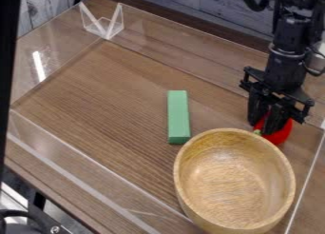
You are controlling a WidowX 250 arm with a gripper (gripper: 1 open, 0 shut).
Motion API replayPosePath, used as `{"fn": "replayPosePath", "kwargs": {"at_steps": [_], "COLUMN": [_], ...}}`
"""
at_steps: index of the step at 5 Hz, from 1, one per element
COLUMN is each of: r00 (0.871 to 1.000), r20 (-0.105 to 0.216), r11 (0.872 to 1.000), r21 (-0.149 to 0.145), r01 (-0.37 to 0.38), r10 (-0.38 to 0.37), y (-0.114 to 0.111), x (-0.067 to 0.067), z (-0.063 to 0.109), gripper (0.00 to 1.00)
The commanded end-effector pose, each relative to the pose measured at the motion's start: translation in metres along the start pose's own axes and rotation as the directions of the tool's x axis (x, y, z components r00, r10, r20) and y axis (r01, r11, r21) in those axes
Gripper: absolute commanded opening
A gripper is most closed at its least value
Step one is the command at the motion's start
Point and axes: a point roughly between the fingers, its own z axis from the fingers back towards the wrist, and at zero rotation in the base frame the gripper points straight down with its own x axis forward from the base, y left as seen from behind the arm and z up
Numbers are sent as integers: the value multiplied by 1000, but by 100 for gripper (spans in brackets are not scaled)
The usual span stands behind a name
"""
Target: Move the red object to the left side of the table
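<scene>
Currently, red object [276, 130] beside the bowl [235, 180], under the jaws [271, 116].
Table [95, 105]: dark brown wood grain, low clear acrylic walls at its edges. The green block [178, 117] lies apart from the red object, near the bowl's rim. Whether the jaws are apart or clamped on the red object cannot be told.

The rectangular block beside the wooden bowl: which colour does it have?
The block is plain green, seen in the camera view.
</scene>
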Motion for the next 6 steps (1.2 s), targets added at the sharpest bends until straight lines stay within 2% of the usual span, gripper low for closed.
{"fn": "replayPosePath", "kwargs": {"at_steps": [1, 2, 3, 4, 5, 6], "r00": [998, 997, 997, 996, 996, 995], "r20": [65, 71, 82, 91, 91, 95], "r11": [1000, 1000, 1000, 999, 999, 999], "r21": [17, 20, 24, 23, 30, 36], "r01": [-11, -12, -17, -23, 15, 22], "r10": [10, 10, 15, 21, -17, -26], "y": [-1, 5, 9, 12, 15, 19], "x": [-9, -15, -11, -8, -1, -2], "z": [26, 26, 30, 36, 32, 30], "gripper": [100, 0, 0, 100, 0, 0]}}
